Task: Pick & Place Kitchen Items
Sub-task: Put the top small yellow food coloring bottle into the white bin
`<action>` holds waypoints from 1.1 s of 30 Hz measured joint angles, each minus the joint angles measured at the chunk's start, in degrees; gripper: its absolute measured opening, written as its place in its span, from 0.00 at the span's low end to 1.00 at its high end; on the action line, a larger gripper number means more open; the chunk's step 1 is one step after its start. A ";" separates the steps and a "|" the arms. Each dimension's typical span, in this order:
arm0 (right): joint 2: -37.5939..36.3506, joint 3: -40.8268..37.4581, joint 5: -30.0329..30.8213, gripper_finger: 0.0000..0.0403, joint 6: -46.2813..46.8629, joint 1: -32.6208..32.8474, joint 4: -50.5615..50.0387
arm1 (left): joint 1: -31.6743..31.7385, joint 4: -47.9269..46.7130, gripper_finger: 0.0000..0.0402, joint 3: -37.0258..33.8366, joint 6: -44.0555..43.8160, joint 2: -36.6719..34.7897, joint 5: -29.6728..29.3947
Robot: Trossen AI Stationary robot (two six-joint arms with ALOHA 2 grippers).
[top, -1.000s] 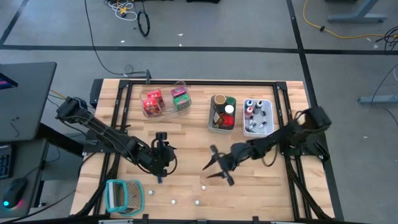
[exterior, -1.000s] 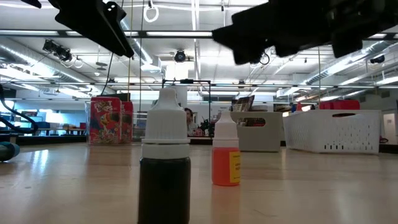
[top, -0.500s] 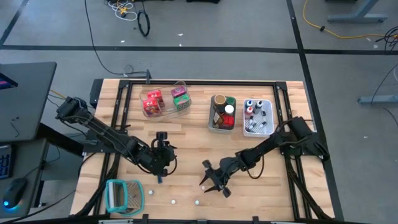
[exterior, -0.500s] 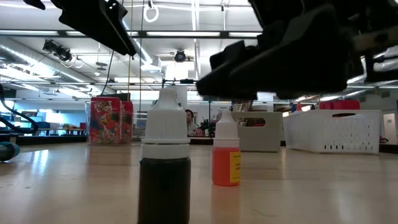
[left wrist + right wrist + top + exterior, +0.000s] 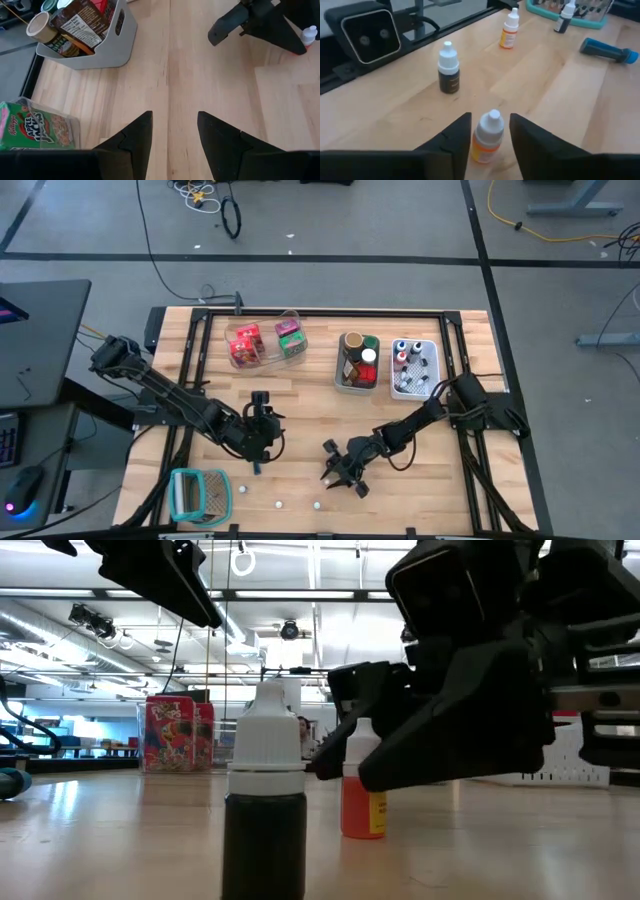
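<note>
From above, the right gripper [image 5: 338,472] sits low over the table's front middle, its fingers spread around a small orange bottle [image 5: 327,478]. The left gripper [image 5: 258,452] waits nearby, left of centre. At table height, the orange bottle [image 5: 362,795] stands upright, white cap pointing up, behind a dark bottle [image 5: 265,808], also upright. The right wrist camera shows the orange bottle [image 5: 486,137] between parted, unclosed fingers [image 5: 451,138]. The left wrist camera shows that gripper's fingers [image 5: 134,137] apart, holding nothing.

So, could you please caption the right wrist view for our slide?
Right gripper, open, straddles an orange dropper bottle on the wooden table.
</note>
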 joint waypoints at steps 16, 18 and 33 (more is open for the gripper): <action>-4.59 -0.02 -7.47 0.20 5.72 -2.39 -3.66 | 0.00 0.31 0.41 0.00 0.00 0.02 -0.17; -8.32 -0.02 -6.60 0.21 7.37 -2.92 -9.72 | 0.00 0.31 0.41 0.00 0.00 0.02 -0.17; -43.83 -0.02 29.90 0.20 5.54 -3.43 -57.99 | 0.07 2.36 0.41 0.00 1.51 0.02 -3.41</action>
